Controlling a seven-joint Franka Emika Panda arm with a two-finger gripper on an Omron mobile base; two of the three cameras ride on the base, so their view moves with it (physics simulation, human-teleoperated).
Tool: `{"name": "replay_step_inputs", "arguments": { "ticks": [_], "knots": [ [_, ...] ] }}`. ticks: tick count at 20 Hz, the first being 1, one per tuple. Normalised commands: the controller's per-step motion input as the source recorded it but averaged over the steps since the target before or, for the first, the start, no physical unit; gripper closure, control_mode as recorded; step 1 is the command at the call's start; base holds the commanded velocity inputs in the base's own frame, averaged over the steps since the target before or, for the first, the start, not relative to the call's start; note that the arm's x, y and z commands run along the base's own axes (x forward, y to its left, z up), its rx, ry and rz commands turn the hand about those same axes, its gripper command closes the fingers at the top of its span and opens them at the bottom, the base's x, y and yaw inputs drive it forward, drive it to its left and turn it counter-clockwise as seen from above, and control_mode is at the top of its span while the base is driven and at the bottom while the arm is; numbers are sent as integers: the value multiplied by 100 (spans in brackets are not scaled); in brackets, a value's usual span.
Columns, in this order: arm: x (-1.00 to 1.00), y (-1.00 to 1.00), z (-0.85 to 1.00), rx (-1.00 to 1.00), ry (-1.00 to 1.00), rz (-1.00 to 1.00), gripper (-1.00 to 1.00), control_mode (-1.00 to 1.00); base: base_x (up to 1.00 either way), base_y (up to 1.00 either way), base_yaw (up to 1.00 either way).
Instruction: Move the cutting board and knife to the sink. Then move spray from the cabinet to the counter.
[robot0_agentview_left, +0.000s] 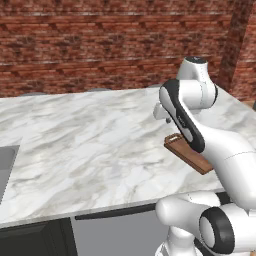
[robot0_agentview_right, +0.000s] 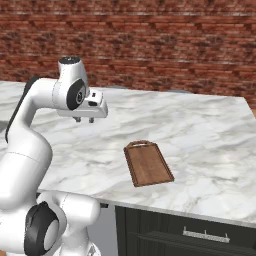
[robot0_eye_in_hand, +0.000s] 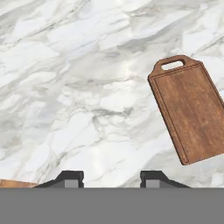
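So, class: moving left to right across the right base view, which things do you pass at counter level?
Robot arm → gripper, hovering over the counter → cutting board, lying flat near the counter's front edge.

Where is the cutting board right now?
The cutting board lies flat on the counter near its front edge, handle toward the brick wall, right of the raised end effector.

The white marble counter (robot0_agentview_right: 210, 130) bears the cutting board (robot0_agentview_right: 148, 163) lying flat near its front edge.
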Motion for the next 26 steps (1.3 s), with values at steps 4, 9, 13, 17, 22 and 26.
{"name": "replay_step_inputs", "arguments": {
  "ticks": [4,9,13,17,22,26],
  "knots": [
    [-1,-26,-1,3,0,0,-100,-100,0,0,0],
    [-17,-65,-1,6,-3,-13,-100,-100,0,0,0],
    [4,-41,-12,1,-4,-36,-100,-100,0,0,0],
    [30,-1,-2,0,-2,-9,-100,-100,0,0,0],
    [49,-1,-19,-3,1,0,-100,-100,0,0,0],
    [63,-18,-35,-1,15,2,-100,-100,0,0,0]
  ]
}}
